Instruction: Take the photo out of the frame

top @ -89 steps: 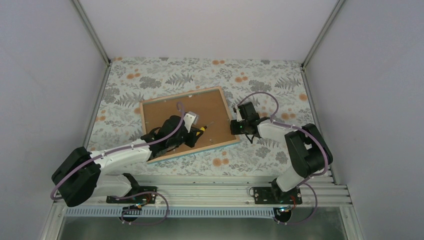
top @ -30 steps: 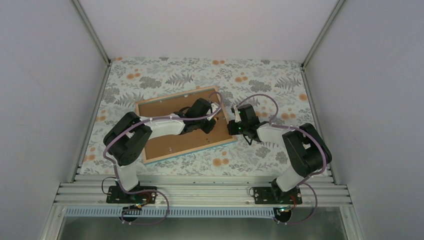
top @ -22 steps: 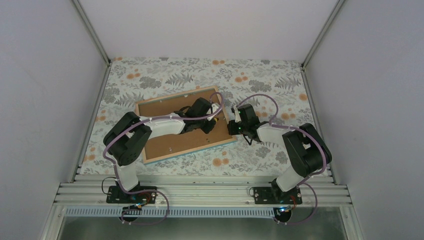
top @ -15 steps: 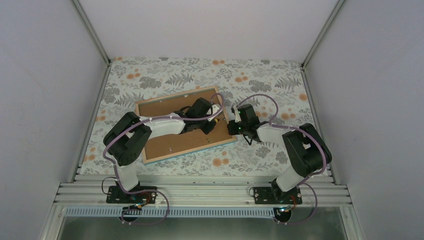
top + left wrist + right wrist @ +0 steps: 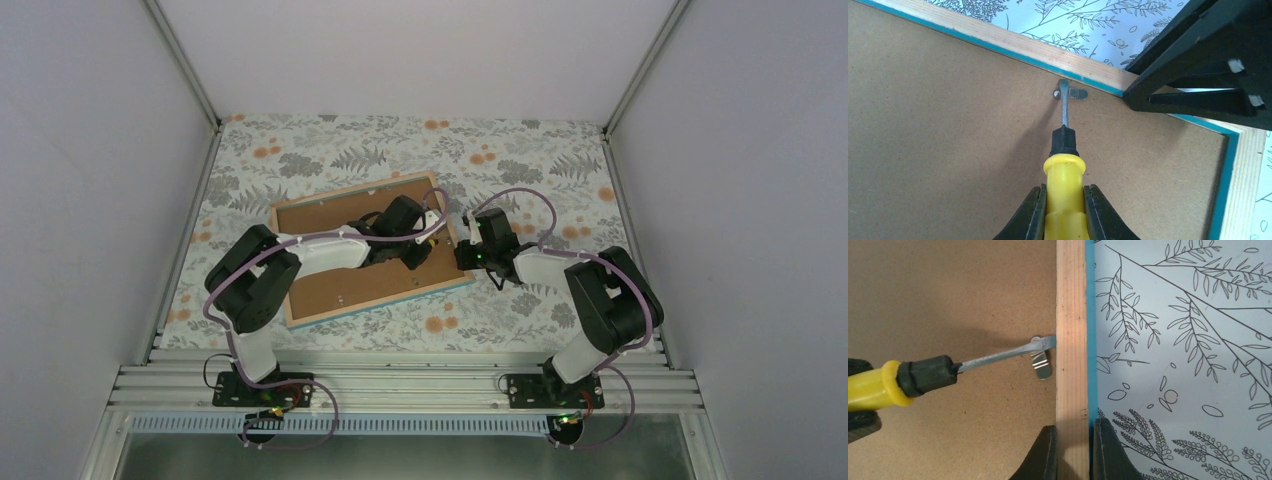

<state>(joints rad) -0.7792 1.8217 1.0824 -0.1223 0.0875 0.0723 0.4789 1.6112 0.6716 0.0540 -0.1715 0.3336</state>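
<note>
Lying back-up on the floral table (image 5: 300,150), the frame (image 5: 340,313) shows its brown backing board (image 5: 330,285) in the top view. The left tool (image 5: 420,245) reaches across the board to the frame's right side. The right tool (image 5: 466,255) sits at that same edge.

Left wrist view: the left tool is clamped on a yellow-handled screwdriver (image 5: 1064,170). Its blade tip touches a small metal clip (image 5: 1073,93) just beside the wooden rim.

Right wrist view: the right tool is closed on the rim, one finger on the board side and the other on the turquoise outer side. The blade tip lies over the clip, against the rim.
</note>
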